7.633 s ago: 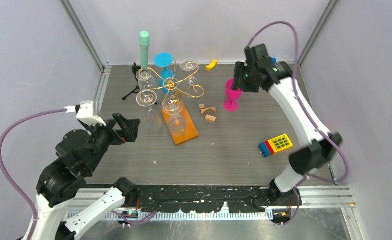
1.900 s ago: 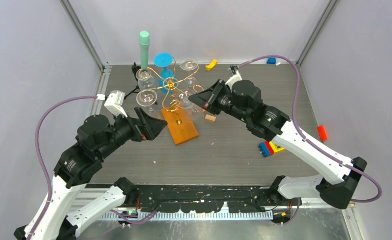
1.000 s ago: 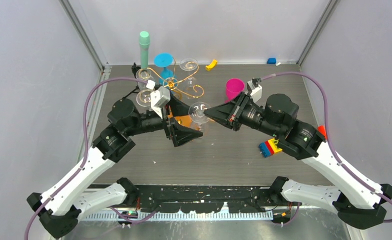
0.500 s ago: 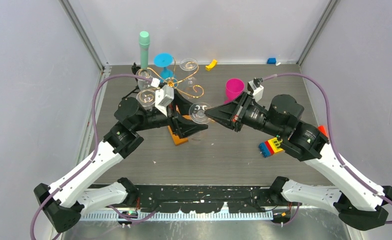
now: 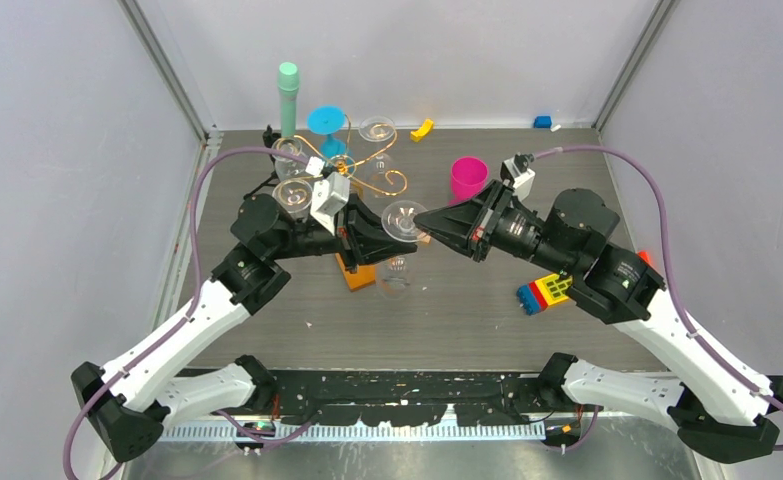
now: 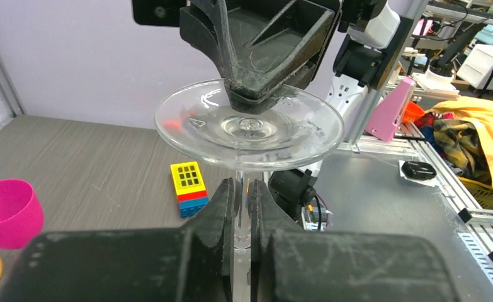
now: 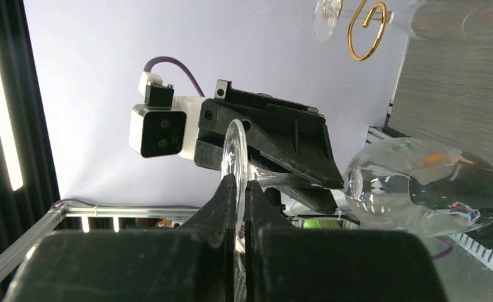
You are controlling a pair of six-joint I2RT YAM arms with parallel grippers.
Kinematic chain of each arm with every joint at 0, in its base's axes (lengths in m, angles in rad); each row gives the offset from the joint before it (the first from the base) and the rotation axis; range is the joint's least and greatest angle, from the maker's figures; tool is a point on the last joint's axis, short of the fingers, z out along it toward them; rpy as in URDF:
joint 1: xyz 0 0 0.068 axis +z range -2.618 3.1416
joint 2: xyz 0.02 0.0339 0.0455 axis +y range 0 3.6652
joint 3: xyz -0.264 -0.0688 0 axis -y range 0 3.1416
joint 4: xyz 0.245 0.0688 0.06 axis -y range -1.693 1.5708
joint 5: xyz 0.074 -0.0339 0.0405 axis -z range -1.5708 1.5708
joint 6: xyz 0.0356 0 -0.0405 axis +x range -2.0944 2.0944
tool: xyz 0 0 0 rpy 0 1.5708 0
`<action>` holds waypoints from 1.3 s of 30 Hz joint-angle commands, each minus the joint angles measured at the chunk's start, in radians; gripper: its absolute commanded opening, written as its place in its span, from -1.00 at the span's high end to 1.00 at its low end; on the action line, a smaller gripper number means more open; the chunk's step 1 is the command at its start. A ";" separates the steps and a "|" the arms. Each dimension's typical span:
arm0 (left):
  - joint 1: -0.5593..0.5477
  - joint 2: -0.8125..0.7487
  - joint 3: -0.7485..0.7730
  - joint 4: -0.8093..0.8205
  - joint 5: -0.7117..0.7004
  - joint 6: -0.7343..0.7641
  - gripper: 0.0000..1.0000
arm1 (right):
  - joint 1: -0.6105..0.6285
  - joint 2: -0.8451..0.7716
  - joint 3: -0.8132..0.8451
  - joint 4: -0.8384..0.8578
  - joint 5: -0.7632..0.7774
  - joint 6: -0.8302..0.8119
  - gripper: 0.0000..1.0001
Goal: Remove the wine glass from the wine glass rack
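The wine glass [image 5: 403,219] is in the air just in front of the wine glass rack [image 5: 351,275], clear of its gold curls, with its bowl on the near side of the foot in the top view. The left gripper [image 6: 242,190] is pinched narrow on the stem just under the foot. The right gripper [image 7: 240,186] clamps the foot's rim (both hold this one glass). A pink cup [image 5: 467,178] stands on the surface to the right, and a coloured brick block [image 5: 547,291] lies nearer.
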 commanded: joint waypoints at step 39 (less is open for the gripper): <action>-0.014 0.017 -0.007 0.579 -0.931 -0.698 1.00 | 0.006 -0.185 -0.194 0.426 0.005 -0.450 -0.41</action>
